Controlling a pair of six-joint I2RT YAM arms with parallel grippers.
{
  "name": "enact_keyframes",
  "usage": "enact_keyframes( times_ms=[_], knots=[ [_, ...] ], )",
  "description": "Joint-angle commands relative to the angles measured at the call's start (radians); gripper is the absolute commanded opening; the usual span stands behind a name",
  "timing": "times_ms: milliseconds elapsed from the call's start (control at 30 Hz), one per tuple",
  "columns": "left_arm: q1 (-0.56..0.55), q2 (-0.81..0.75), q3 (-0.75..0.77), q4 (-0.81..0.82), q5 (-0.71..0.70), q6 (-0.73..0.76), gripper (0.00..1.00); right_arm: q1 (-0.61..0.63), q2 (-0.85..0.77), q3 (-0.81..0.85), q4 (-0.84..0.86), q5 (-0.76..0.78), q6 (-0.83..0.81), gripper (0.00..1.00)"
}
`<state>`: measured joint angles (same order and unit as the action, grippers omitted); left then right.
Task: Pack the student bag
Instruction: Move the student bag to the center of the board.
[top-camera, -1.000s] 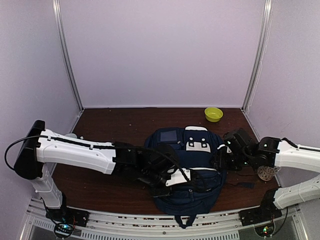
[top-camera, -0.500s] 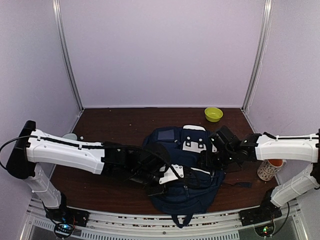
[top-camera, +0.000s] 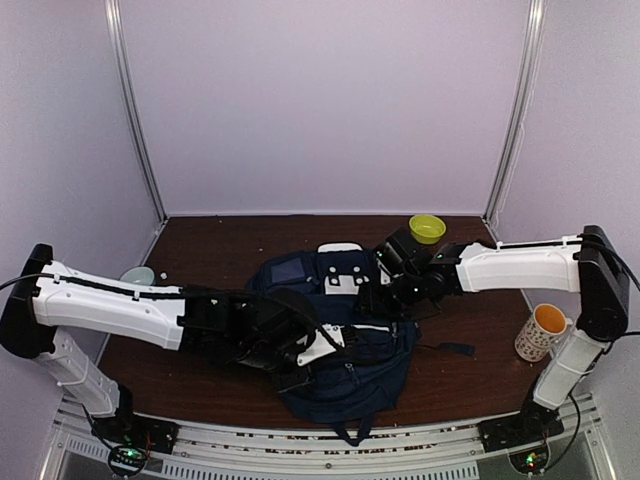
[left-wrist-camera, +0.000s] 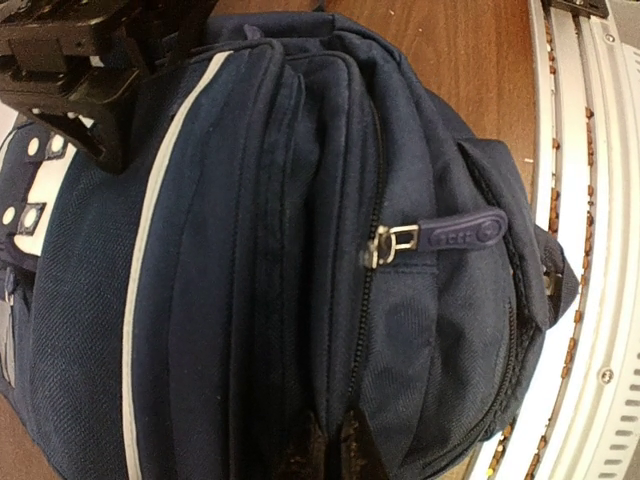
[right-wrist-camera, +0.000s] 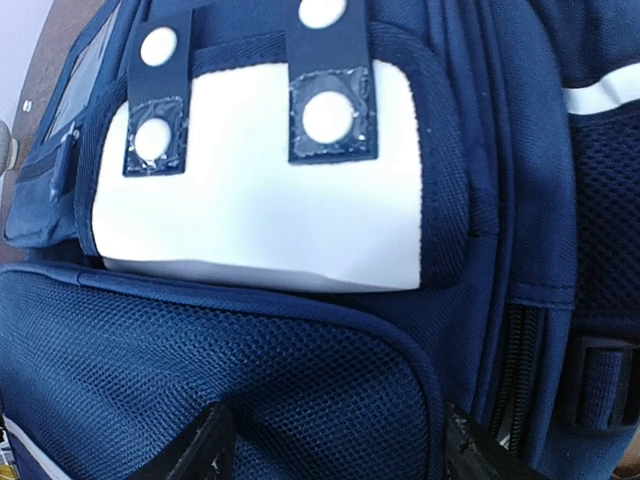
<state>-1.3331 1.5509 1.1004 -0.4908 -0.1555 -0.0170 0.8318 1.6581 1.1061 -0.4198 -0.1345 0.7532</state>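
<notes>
The student bag (top-camera: 350, 375), a navy backpack with white stripe trim and a white buckle patch (top-camera: 345, 280), lies at the table's middle. My left gripper (top-camera: 305, 355) is on its near left side. In the left wrist view the bag (left-wrist-camera: 250, 250) fills the frame, and that gripper (left-wrist-camera: 338, 455) is shut on a fold of fabric beside a zip with a navy pull (left-wrist-camera: 455, 232). My right gripper (top-camera: 385, 298) sits on the bag's far right. In the right wrist view it (right-wrist-camera: 335, 450) is open, straddling the mesh panel (right-wrist-camera: 200, 370) below the white patch (right-wrist-camera: 260, 200).
A yellow-green bowl (top-camera: 427, 228) stands at the back right. An orange and white cup (top-camera: 540, 332) stands near the right edge. A pale round object (top-camera: 137, 275) shows behind the left arm. A metal rail (top-camera: 300, 445) runs along the front edge.
The bag has shifted left and slightly away, with both grippers on it. The right arm has stretched leftward, uncovering the cup.
</notes>
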Motion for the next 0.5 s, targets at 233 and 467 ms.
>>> enact_keyframes(
  times_ms=[233, 467],
  knots=[
    [0.018, 0.053, 0.085, 0.05, -0.054, -0.076, 0.0, 0.017, -0.058, 0.115, -0.183, 0.132, -0.216, 0.68],
    [0.077, 0.077, 0.13, 0.056, 0.051, -0.092, 0.0, 0.022, -0.335, -0.055, -0.206, 0.232, -0.289, 0.73]
  ],
)
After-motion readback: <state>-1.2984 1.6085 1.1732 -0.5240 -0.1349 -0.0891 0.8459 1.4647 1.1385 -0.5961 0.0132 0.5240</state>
